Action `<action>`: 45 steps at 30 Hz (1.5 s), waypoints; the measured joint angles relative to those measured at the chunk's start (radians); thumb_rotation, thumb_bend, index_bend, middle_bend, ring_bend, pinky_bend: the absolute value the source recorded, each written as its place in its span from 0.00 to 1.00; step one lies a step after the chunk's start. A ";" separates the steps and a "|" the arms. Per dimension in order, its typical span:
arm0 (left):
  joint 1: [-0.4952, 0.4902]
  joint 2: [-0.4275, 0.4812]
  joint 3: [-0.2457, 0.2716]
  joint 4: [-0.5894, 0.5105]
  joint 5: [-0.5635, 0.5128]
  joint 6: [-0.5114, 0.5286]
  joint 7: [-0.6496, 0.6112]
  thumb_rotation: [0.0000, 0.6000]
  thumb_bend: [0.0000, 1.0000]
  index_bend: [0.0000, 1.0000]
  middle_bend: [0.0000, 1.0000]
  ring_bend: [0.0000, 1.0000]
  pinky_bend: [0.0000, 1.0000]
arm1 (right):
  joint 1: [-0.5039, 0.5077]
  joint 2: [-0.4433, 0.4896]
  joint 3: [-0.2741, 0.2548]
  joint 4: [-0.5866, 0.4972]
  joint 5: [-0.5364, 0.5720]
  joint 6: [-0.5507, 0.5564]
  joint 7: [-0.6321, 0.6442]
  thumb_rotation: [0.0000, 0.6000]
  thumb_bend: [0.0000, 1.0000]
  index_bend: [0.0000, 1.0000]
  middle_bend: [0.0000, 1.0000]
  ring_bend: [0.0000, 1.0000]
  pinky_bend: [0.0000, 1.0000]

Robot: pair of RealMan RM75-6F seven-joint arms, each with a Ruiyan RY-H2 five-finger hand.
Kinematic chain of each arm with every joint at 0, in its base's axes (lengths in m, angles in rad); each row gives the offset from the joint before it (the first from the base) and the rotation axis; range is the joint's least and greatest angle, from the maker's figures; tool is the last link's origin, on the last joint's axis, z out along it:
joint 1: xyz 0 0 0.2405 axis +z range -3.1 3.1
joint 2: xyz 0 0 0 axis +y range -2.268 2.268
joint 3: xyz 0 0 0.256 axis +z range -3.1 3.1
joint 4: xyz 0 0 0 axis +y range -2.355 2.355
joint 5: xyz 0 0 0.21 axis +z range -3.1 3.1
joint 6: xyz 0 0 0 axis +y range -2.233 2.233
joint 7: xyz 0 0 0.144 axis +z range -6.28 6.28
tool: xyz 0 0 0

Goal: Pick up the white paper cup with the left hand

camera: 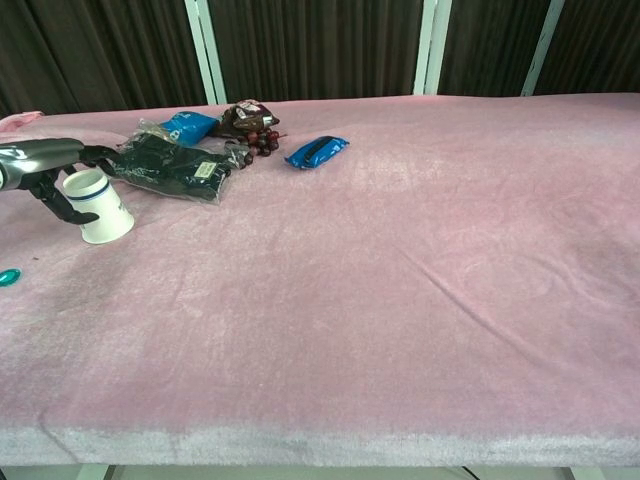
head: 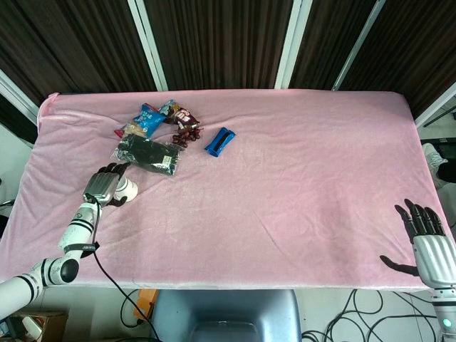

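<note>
The white paper cup (camera: 100,210) stands on the pink cloth at the left, just in front of a black packet. My left hand (camera: 48,162) reaches in from the left edge with its fingers (camera: 100,153) stretched past the cup's far side and the thumb curved at its near left side. The fingers are still apart and the cup rests on the cloth. In the head view the left hand (head: 102,185) covers only the left part of the cup (head: 129,191). My right hand (head: 428,241) lies open, holding nothing, at the table's near right corner.
The black packet (head: 147,155) lies right behind the cup. Further back sit snack bags (head: 149,117), dark red grapes (head: 187,133) and a blue packet (head: 219,141). A small teal cap (camera: 8,277) lies near the left front. The table (head: 306,178) is covered in pink cloth.
</note>
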 measured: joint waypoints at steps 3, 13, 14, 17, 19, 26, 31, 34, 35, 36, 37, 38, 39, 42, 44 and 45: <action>-0.002 -0.018 0.001 0.027 0.001 0.011 -0.010 1.00 0.34 0.42 0.42 0.35 0.46 | -0.001 0.002 -0.002 -0.002 -0.003 0.000 0.002 1.00 0.21 0.00 0.00 0.00 0.00; 0.006 -0.024 0.004 0.019 0.073 0.075 -0.065 1.00 0.34 0.47 0.50 0.43 0.48 | -0.006 0.005 -0.001 -0.005 0.001 0.005 0.001 1.00 0.21 0.00 0.00 0.00 0.00; 0.009 -0.017 0.005 0.005 0.079 0.084 -0.064 1.00 0.34 0.47 0.50 0.43 0.48 | -0.006 0.005 -0.001 -0.005 0.000 0.004 0.001 1.00 0.21 0.00 0.00 0.00 0.00; 0.023 0.018 0.011 -0.063 0.095 0.115 -0.057 1.00 0.34 0.45 0.49 0.43 0.47 | -0.005 0.005 -0.002 -0.005 -0.001 0.001 -0.001 1.00 0.21 0.00 0.00 0.00 0.00; 0.039 0.059 0.018 -0.141 0.104 0.137 -0.047 1.00 0.34 0.44 0.49 0.43 0.46 | -0.005 0.004 -0.004 -0.007 -0.004 -0.001 -0.003 1.00 0.21 0.00 0.00 0.00 0.00; 0.112 0.188 0.074 -0.347 0.100 0.230 0.058 1.00 0.34 0.43 0.48 0.42 0.42 | -0.007 0.008 -0.017 -0.013 -0.035 0.006 0.003 1.00 0.21 0.00 0.00 0.00 0.00; 0.163 0.214 0.115 -0.360 0.063 0.270 0.091 1.00 0.34 0.42 0.48 0.42 0.41 | -0.008 0.009 -0.024 -0.016 -0.056 0.013 0.009 1.00 0.21 0.00 0.00 0.00 0.00; 0.172 0.207 0.123 -0.331 0.045 0.258 0.080 1.00 0.34 0.40 0.47 0.42 0.40 | -0.006 0.009 -0.029 -0.017 -0.064 0.010 0.014 1.00 0.21 0.00 0.00 0.00 0.00; 0.174 0.205 0.124 -0.321 0.041 0.253 0.076 1.00 0.34 0.40 0.47 0.42 0.40 | -0.005 0.010 -0.030 -0.017 -0.065 0.007 0.017 1.00 0.21 0.00 0.00 0.00 0.00; 0.177 0.202 0.126 -0.311 0.038 0.249 0.071 1.00 0.34 0.40 0.47 0.42 0.40 | -0.004 0.011 -0.031 -0.018 -0.064 0.003 0.019 1.00 0.21 0.00 0.00 0.00 0.00; 0.179 0.200 0.128 -0.300 0.036 0.245 0.063 1.00 0.34 0.40 0.47 0.42 0.39 | -0.003 0.012 -0.031 -0.019 -0.062 0.000 0.019 1.00 0.21 0.00 0.00 0.00 0.00; 0.182 0.198 0.128 -0.295 0.037 0.243 0.055 1.00 0.34 0.40 0.47 0.42 0.39 | -0.003 0.011 -0.030 -0.020 -0.061 -0.001 0.016 1.00 0.21 0.00 0.00 0.00 0.00; 0.184 0.198 0.129 -0.292 0.040 0.241 0.047 1.00 0.34 0.40 0.47 0.42 0.39 | -0.002 0.011 -0.030 -0.020 -0.060 -0.001 0.013 1.00 0.21 0.00 0.00 0.00 0.00; 0.191 0.198 0.131 -0.284 0.057 0.240 0.023 1.00 0.34 0.39 0.46 0.42 0.39 | -0.002 0.008 -0.027 -0.023 -0.056 0.000 0.005 1.00 0.21 0.00 0.00 0.00 0.00; 0.194 0.199 0.131 -0.277 0.063 0.234 0.010 1.00 0.34 0.37 0.46 0.40 0.37 | -0.003 0.007 -0.027 -0.024 -0.056 0.002 0.003 1.00 0.21 0.00 0.00 0.00 0.00; 0.195 0.199 0.132 -0.275 0.065 0.231 0.005 1.00 0.34 0.36 0.45 0.40 0.36 | -0.003 0.007 -0.027 -0.024 -0.056 0.004 0.002 1.00 0.21 0.00 0.00 0.00 0.00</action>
